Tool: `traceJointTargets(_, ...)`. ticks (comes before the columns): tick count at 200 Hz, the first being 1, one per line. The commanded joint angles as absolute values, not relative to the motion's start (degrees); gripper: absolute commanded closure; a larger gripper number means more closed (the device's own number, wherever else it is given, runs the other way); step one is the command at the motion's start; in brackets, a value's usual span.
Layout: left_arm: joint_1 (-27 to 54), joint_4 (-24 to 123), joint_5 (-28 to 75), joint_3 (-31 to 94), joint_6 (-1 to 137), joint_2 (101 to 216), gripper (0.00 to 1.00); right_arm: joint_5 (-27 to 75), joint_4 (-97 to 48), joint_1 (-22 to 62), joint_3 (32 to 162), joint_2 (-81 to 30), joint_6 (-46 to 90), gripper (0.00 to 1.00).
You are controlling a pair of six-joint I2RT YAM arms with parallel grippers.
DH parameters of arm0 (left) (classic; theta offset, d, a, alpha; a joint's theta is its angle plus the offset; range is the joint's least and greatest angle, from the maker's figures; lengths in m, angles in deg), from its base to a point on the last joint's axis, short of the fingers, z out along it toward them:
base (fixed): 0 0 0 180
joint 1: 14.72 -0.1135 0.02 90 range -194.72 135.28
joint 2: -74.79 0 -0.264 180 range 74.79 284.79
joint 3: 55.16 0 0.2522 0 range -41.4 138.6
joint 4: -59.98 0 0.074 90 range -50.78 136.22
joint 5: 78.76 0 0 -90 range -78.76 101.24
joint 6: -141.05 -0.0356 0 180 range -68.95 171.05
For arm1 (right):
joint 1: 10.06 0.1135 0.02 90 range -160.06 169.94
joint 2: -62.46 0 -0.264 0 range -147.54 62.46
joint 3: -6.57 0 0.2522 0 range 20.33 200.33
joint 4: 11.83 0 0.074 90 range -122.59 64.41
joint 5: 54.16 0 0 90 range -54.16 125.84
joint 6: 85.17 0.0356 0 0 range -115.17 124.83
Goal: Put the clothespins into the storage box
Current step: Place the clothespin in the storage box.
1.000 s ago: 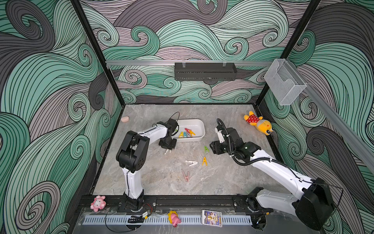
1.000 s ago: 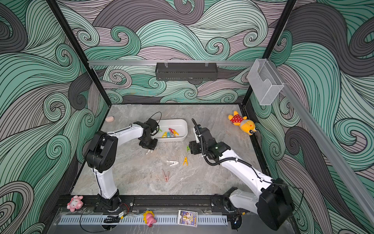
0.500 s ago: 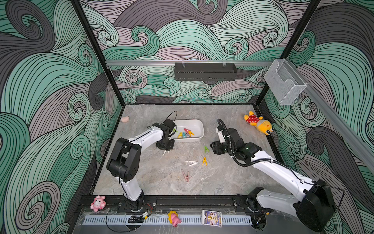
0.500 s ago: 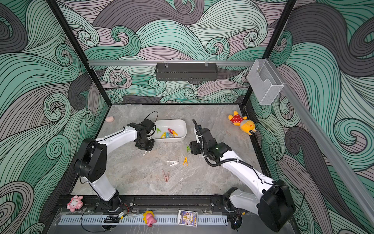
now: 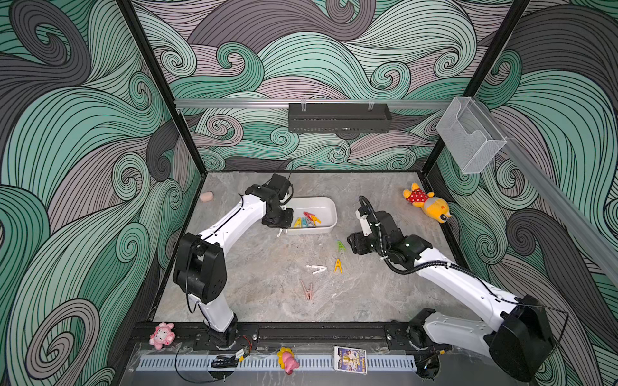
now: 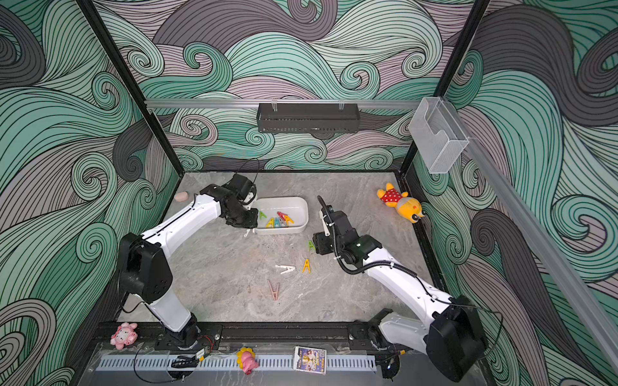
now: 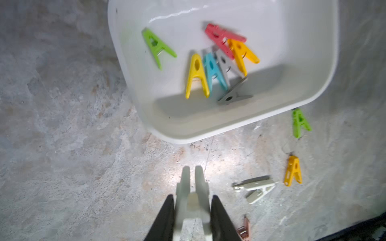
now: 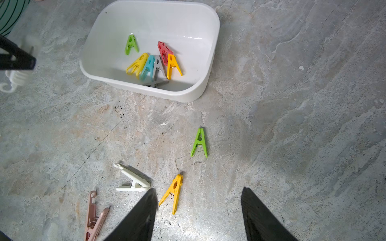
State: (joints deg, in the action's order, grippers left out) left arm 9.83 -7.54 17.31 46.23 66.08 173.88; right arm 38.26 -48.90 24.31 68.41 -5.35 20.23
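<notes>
A grey marbled bench (image 5: 254, 267) is seen in both top views. Toward its rear the white storage box (image 5: 331, 217) is set. Four pegs are laid in front of it: a green clothespin (image 5: 340, 246) nearest, a yellow clothespin (image 5: 338, 266) just beside a white clothespin (image 5: 317, 268), and a pink clothespin (image 5: 308, 290) furthest forward. A plush toy (image 5: 426, 204) is laid near the right rear corner, and a peach lump (image 5: 206, 196) by the left edge.

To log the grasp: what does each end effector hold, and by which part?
Left end effector: white clothespin, pinched by its sides mid-body, two prongs sticking out. Right end effector: nothing.
</notes>
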Motion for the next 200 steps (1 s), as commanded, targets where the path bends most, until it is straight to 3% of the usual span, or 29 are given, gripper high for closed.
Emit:
traceJointTargets(1, 9.7, -7.9, 21.4, 51.6, 68.3, 179.4, 0.72, 37.5, -48.8, 24.1, 70.0, -5.6, 20.7, 0.35)
traceJointTargets(44, 9.6, -3.1, 21.7, 59.1, 72.0, 190.3, 0.73, 37.5, -50.2, 24.1, 70.1, -5.0, 21.3, 0.35)
traceJointTargets(93, 9.6, 4.7, 17.5, 56.6, 74.6, 193.7, 0.72, 38.1, -52.9, 24.1, 70.6, -3.3, 21.8, 0.35)
traceJointTargets(116, 9.3, 6.2, 15.9, 55.8, 74.8, 194.1, 0.66, 38.5, -53.7, 24.2, 70.5, -2.9, 21.8, 0.35)
traceJointTargets(132, 9.0, 6.3, 15.9, 55.7, 74.7, 194.4, 0.56, 38.2, -54.0, 24.2, 70.6, -3.0, 22.3, 0.35)
traceJointTargets(200, 7.9, 5.8, 16.5, 54.1, 73.0, 189.0, 0.48, 37.0, -56.4, 25.3, 68.9, -1.3, 26.8, 0.35)
